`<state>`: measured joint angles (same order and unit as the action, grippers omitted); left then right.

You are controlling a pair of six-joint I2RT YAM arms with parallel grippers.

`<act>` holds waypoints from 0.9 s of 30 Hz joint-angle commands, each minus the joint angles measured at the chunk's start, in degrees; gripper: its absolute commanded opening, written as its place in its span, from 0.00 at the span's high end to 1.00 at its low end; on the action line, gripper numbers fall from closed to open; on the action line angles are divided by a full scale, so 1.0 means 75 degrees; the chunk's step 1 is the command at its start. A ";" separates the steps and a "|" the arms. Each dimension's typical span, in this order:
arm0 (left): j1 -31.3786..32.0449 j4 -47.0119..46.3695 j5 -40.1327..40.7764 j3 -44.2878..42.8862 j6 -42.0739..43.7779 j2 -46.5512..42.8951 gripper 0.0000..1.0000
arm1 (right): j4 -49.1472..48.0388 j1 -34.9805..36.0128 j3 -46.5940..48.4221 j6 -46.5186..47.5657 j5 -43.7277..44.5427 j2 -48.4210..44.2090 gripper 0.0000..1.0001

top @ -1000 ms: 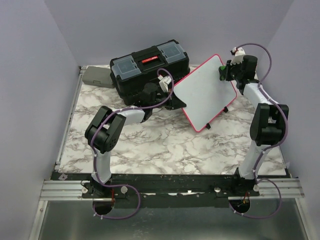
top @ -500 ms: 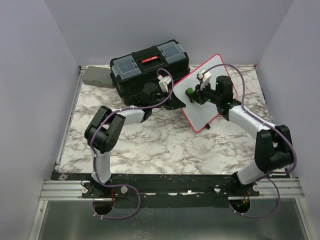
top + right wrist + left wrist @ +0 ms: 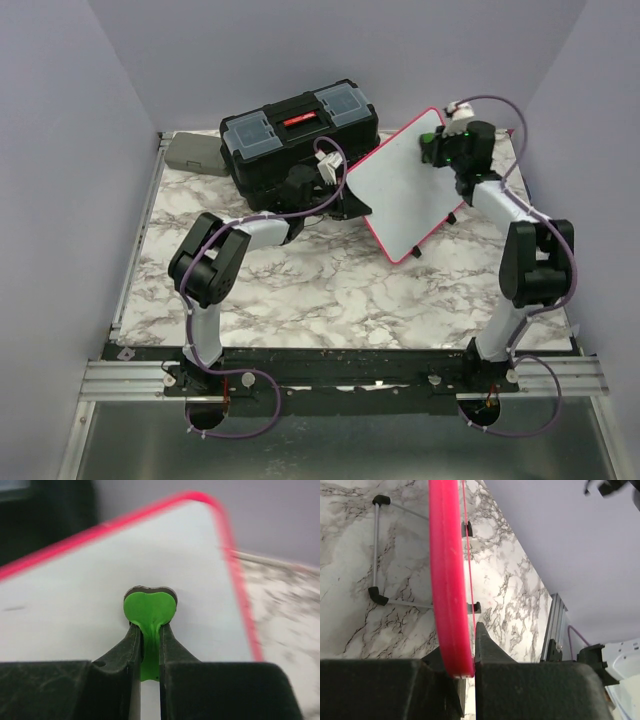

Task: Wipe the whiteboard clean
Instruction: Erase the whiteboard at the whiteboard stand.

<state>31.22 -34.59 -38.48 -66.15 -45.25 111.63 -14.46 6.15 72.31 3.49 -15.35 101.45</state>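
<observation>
Whiteboard (image 3: 405,195) tilted up | left gripper (image 3: 466,655) squeezed tight on its pink edge | right gripper (image 3: 149,635) squeezed tight on green eraser (image 3: 150,607), by board's top corner

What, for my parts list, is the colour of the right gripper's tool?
Bright green; the tool in the right gripper shows best in the right wrist view.

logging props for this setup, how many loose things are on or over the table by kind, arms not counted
whiteboard: 1
black toolbox: 1
grey case: 1
green eraser: 1
total: 4
</observation>
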 commanded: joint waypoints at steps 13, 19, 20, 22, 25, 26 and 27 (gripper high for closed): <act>0.0213 0.0099 -0.0987 0.0020 0.0142 -0.0095 1.00 | 0.0082 -0.1237 -0.2950 0.1341 -0.2674 -0.0722 1.00; 0.0222 0.0115 -0.0923 -0.0015 0.0115 -0.0117 1.00 | -0.1841 -0.0566 -0.4067 0.0484 -0.2853 -0.1864 0.99; 0.0223 0.0123 -0.0913 -0.0005 0.0126 -0.0137 1.00 | -0.1959 -0.0568 -0.3987 0.0338 -0.2428 -0.1838 0.99; 0.0215 0.0178 -0.0915 0.0023 0.0166 -0.0153 1.00 | -0.1804 -0.0601 -0.3701 0.0461 -0.1165 -0.1610 0.99; 0.0213 0.0189 -0.0926 0.0083 0.0186 -0.0177 1.00 | -0.1928 -0.1159 -0.3246 0.0440 -0.0061 -0.0919 0.99; 0.0226 0.0183 -0.0931 0.0104 0.0196 -0.0189 1.00 | -0.1928 -0.1473 -0.2993 0.0330 0.0022 -0.0625 1.00; 0.0223 0.0193 -0.0938 0.0113 0.0197 -0.0201 1.00 | -0.1907 -0.1744 -0.2718 0.0236 0.0036 -0.0412 0.99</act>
<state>31.55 -34.61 -39.38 -66.15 -43.09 111.59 -25.19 0.12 45.76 7.70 -26.15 91.68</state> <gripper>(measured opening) 0.044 0.133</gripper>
